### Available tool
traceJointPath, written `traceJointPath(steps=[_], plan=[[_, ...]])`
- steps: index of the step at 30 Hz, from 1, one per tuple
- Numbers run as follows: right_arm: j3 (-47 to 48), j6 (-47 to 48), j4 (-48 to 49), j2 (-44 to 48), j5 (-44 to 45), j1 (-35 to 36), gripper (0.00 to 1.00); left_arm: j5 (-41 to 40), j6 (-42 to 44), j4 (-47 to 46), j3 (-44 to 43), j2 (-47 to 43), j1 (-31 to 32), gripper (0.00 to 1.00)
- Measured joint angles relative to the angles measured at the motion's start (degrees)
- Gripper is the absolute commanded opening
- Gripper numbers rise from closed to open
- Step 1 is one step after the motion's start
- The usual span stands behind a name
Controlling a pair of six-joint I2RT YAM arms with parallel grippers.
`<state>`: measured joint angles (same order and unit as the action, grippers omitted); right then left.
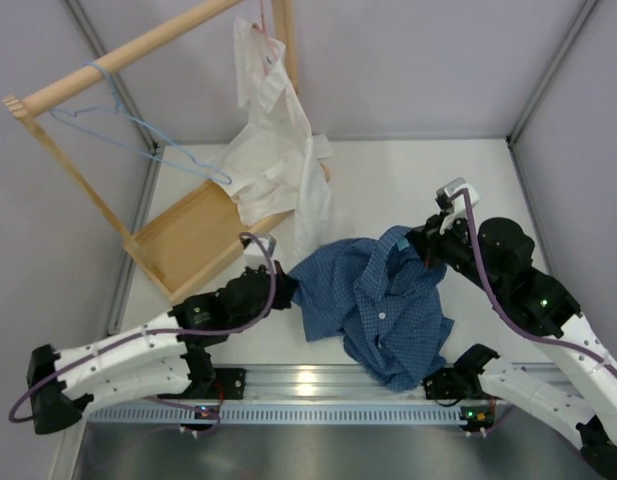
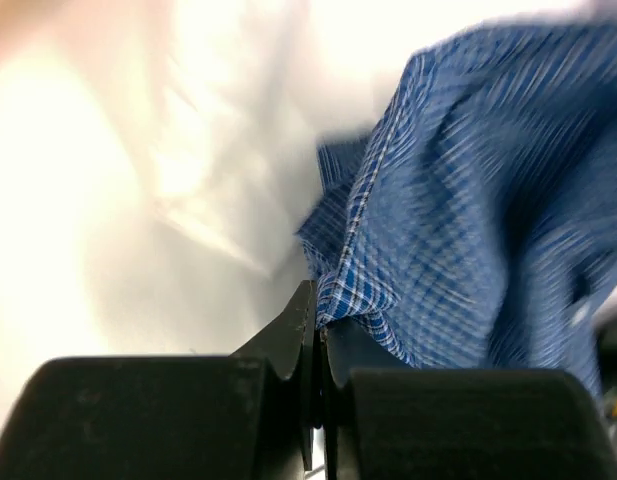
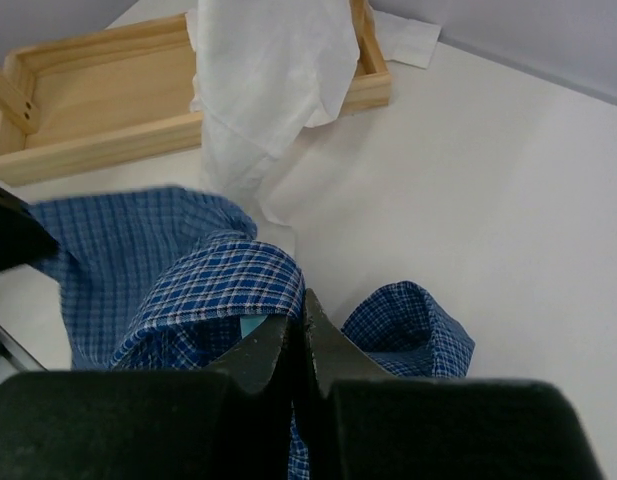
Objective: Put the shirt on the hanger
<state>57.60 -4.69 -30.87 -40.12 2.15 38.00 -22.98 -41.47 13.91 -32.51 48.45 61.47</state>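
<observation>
The dark blue checked shirt hangs crumpled between my two arms. My left gripper is shut on its left edge; in the left wrist view the cloth is pinched between the jaws. My right gripper is shut on the shirt's collar area at the upper right; in the right wrist view the fabric folds over the closed jaws. The light-blue wire hanger hangs by its hook from the wooden rail at the upper left, apart from both grippers.
A wooden rack with a rail and a tray base stands at the back left. A white shirt hangs from it and drapes onto the table; it also shows in the right wrist view. Grey walls enclose the table.
</observation>
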Motion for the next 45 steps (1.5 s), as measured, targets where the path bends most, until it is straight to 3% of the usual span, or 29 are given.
traceJointPath(steps=[5,10,16,20,21,22,24,25,29,32,37,43,45], plan=[[2.34,-0.59,-0.83,-2.64,-0.11,0.0,0.0,-16.79,-0.48,16.44,-16.37,-10.21,-0.04,0.0],[4.7,-2.01,-0.92,-4.7,-0.24,-0.04,0.0,-30.36,-1.42,27.41,-29.86,-7.19,-0.07,0.0],[4.74,-3.52,-1.36,-7.52,-0.37,-0.13,0.0,-35.63,-5.84,33.86,-27.58,5.25,-2.6,0.0],[4.63,-5.01,-1.57,-9.53,-2.1,-0.2,0.0,-27.5,-5.29,29.18,-18.21,14.53,-9.07,0.03],[4.61,-5.6,-1.55,-9.99,-2.64,-0.2,0.0,-25.16,-4.9,27.85,-15.8,15.72,-10.75,0.36],[4.37,-6.14,-1.36,-10.4,-3.02,-0.2,0.0,-23.32,-4.33,27.36,-14.23,16.15,-12.04,0.58],[3.58,-7.54,-1.25,-11.39,-3.39,-0.2,0.0,-19.56,-4.07,26.73,-12.13,15.87,-13.73,0.92],[3.1,-8.39,-1.25,-12.35,-3.39,-0.2,0.0,-18.05,-3.72,26.27,-12.09,15.32,-13.81,0.95],[2.64,-11.08,-1.36,-17.25,-1.66,-0.2,0.0,-12.26,-3.34,21.59,-12.13,9.53,-11.37,0.98],[2.49,-13.11,-1.4,-20.11,1.46,-0.04,0.0,-9.94,-2.62,15.1,-12.31,4.74,-2.97,0.98],[2.45,-15.37,-1.55,-21.68,7.34,1.9,0.0,-11.47,-0.5,6.4,-17.49,11.34,10.86,0.97],[2.54,-16.04,-1.57,-24.09,9.57,3.48,0.0,-15.34,1.7,0.61,-23.08,25.9,13.38,0.81],[2.54,-16.02,-1.57,-24.65,9.84,3.61,0.0,-16.35,2.4,0.07,-23.52,28.41,13.31,0.66]])
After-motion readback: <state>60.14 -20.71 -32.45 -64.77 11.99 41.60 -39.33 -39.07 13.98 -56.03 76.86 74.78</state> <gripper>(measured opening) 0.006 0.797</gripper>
